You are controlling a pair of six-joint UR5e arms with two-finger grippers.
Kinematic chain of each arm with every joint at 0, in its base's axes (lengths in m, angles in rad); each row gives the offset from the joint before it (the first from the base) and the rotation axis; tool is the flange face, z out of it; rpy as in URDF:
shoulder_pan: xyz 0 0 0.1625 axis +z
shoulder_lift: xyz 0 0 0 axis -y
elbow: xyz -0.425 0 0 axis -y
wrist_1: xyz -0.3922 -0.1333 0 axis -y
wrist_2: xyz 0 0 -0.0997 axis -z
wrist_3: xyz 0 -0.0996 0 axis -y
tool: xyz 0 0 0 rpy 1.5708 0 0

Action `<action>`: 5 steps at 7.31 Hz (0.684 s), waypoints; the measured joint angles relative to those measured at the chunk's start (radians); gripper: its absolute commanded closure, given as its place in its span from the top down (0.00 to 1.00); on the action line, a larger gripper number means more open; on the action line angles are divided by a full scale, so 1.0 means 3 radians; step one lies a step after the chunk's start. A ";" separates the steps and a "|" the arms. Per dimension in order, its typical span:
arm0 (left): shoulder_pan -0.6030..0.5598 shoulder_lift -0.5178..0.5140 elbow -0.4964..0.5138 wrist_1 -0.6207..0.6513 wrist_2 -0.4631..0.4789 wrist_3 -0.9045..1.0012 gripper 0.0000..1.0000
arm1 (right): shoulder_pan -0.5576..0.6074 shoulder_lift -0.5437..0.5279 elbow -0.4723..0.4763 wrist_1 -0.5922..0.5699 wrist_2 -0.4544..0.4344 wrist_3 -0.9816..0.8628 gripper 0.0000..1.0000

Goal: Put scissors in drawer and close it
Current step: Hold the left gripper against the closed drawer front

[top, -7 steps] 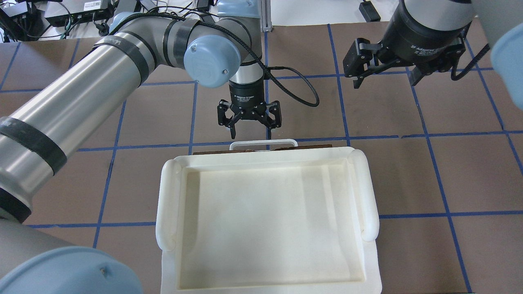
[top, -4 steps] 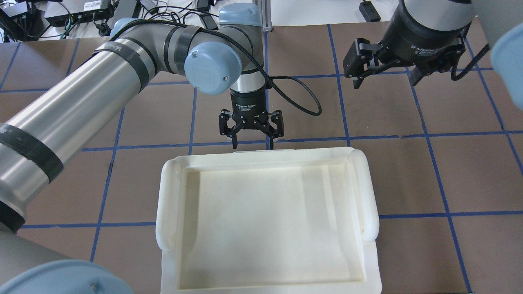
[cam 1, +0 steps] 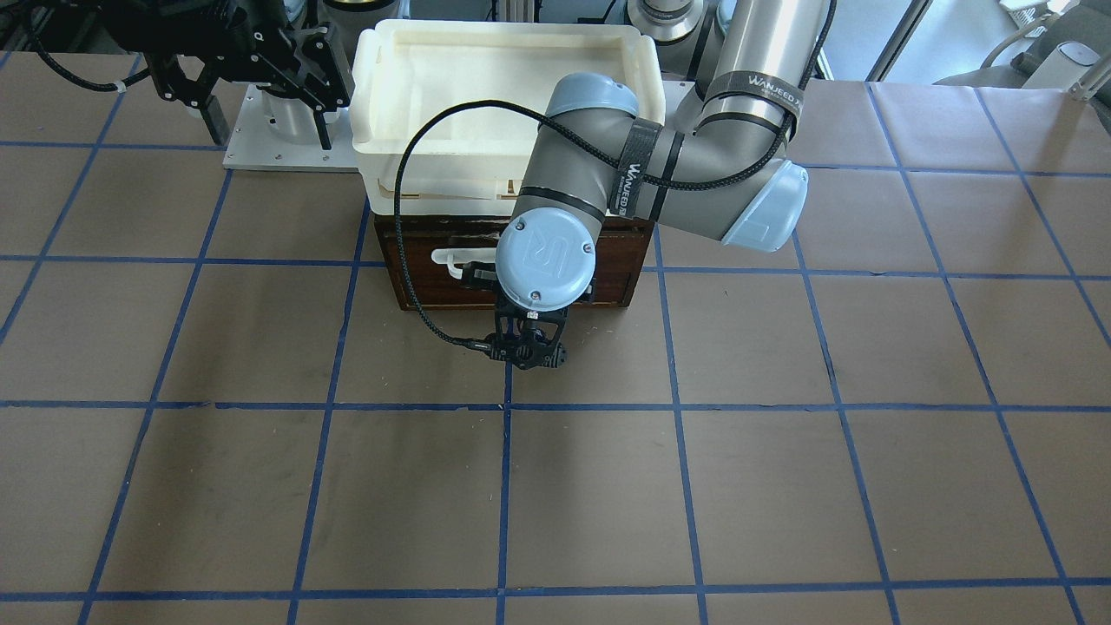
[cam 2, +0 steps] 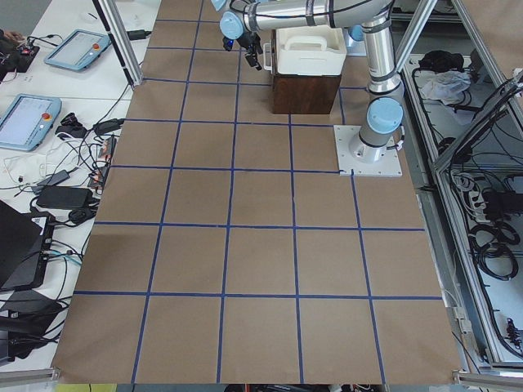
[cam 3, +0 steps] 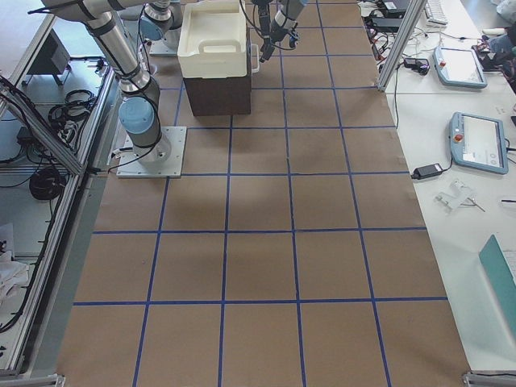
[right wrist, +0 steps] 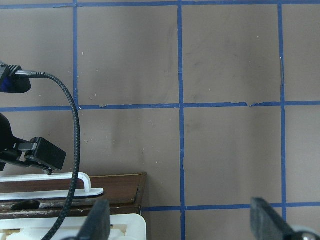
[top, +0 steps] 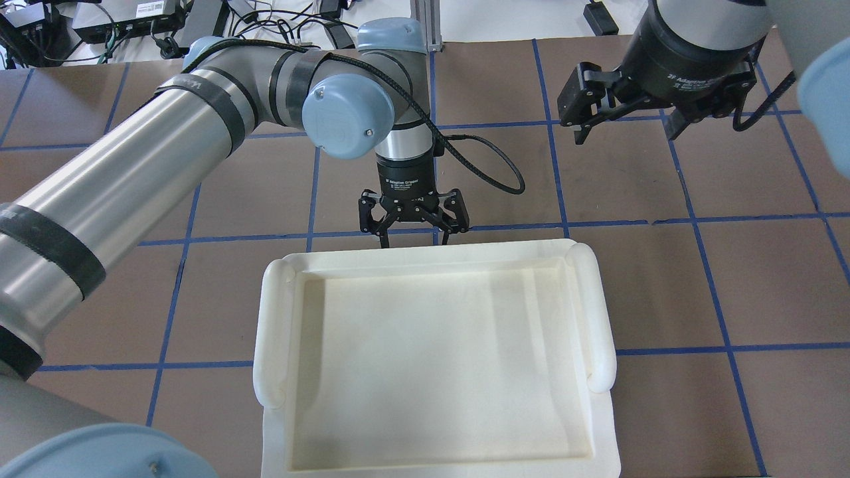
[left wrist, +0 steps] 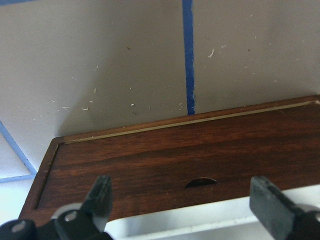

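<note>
The drawer (cam 1: 434, 288) is pushed in flush with its dark brown cabinet, under the white foam tray (top: 425, 255). Its white bar handle (cam 1: 447, 256) sticks out in front. My left gripper (top: 413, 240) is open, with its fingers spread along the handle, right at the drawer front. The left wrist view shows the dark wood front (left wrist: 175, 155) with its curved notch between the open fingers (left wrist: 102, 195). The scissors are out of view. My right gripper (top: 624, 129) is open and empty, raised off to the side.
The foam tray sits on top of the cabinet (cam 2: 304, 94) and hides the drawer from above. A grey mounting plate (cam 1: 252, 148) lies beside the cabinet under my right gripper. Brown table with blue tape lines stretches out in front of the drawer.
My left gripper has moved toward the tray. The drawer's front edge and white handle, which showed past the tray one second ago, are now hidden under it. The right arm has not moved.
</note>
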 measured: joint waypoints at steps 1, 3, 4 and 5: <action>0.0008 0.0007 0.0000 -0.0036 -0.0006 -0.0001 1.00 | 0.0000 0.0000 0.0000 0.0001 0.0000 0.0000 1.00; 0.0020 -0.0001 0.0002 -0.0096 -0.0017 -0.0002 1.00 | 0.0000 0.0000 0.0000 -0.0001 0.0000 0.0001 1.00; 0.0019 -0.0008 0.0002 -0.0114 -0.0021 -0.0002 1.00 | 0.0000 0.0000 0.0000 -0.0002 0.0000 0.0003 1.00; 0.0020 -0.0014 0.0003 -0.0124 -0.0024 -0.0002 1.00 | 0.0000 0.0000 0.0000 0.0000 0.0000 0.0005 1.00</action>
